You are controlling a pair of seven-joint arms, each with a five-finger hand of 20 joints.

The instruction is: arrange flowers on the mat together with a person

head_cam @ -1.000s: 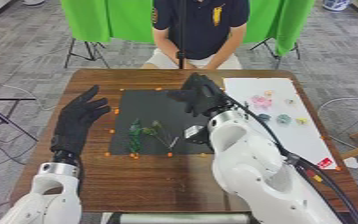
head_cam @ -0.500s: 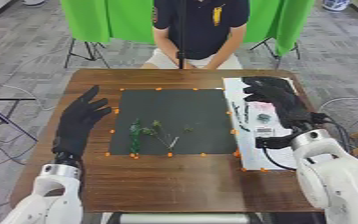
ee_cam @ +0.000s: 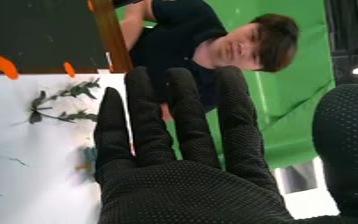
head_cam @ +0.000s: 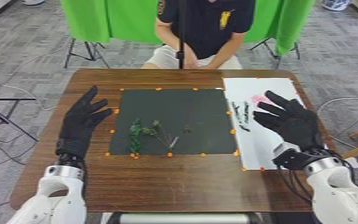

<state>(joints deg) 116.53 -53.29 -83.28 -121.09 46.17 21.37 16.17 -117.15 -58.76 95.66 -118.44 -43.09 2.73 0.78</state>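
My left hand is open above the table's left side, beside the dark mat. On the mat's lower half lie a long green stem, a branching sprig with pale stalks and a small green piece. My right hand is over the white sheet, fingers straight and spread, holding nothing visible. Left of its fingers lie dark green sprigs; a pink flower shows by its fingertips, other flowers being covered. In the right wrist view my right hand is open, a leafy sprig beyond it.
The white sheet lies along the right of the mat on the brown table. Small orange markers line the mat's edges. A person sits at the far side with hands low, off the task's things.
My right hand has swung from above the mat to the white sheet, then drawn back toward the robot, uncovering the small green piece and the dark sprigs. My left hand has barely moved.
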